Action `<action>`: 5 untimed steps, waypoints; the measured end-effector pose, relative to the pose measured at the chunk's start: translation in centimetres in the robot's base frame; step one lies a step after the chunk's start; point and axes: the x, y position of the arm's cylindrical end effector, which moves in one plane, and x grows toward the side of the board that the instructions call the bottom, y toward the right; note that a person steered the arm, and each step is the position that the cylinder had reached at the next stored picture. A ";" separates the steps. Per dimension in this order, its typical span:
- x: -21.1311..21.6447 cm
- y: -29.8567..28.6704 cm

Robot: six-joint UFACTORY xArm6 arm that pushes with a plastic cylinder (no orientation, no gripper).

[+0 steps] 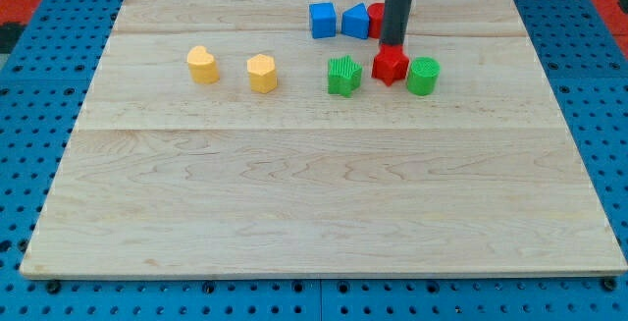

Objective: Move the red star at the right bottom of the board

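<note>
Red star [390, 65] sits just below my tip [393, 44], touching it, between two green blocks near the board's top; the long push toward the bottom-right corner remains

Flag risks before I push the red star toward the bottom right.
1. My tip sits at the top edge of the red star, which is flanked closely by the green star and green cylinder. A diagonal push could drag the cylinder along.
2. The star's points may let it rotate and slip off my tip.
3. A second red block is partly hidden behind the rod, so it could be confused with the target.
</note>
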 end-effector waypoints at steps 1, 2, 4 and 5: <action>6.6 -0.7; 11.9 -0.7; 13.4 -6.3; 16.0 -1.3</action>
